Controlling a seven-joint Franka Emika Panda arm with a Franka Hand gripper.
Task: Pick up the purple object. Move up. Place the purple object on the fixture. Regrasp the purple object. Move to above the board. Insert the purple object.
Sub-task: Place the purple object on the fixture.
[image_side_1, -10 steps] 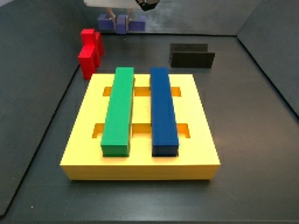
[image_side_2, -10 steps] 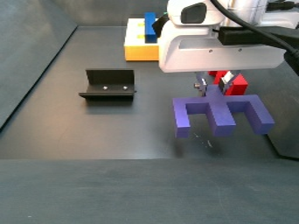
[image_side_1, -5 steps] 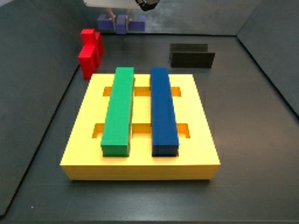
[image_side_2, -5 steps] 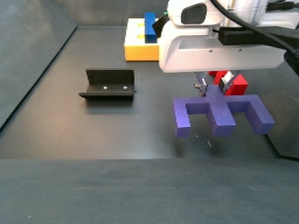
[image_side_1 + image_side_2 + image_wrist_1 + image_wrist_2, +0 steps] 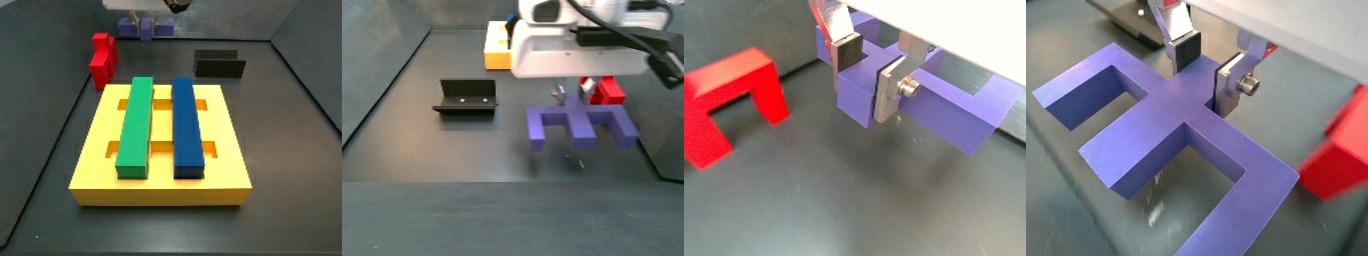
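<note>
While a side view shows fixture (image 5: 465,97) | wrist views show claw (image 5: 1207,72) clamping purple object's (image 5: 1166,135) middle rib.

Since a second ago we see the gripper (image 5: 569,98) shifted slightly left in a side view, taking the purple object (image 5: 580,127) with it: the piece sits higher in frame and looks motion-blurred (moving level above the floor, as far as we can tell). Fingers (image 5: 1229,86) are clamped on its centre knob in both wrist views. In a side view the gripper (image 5: 144,20) and purple object (image 5: 142,27) have nudged slightly right and down in frame.
</note>
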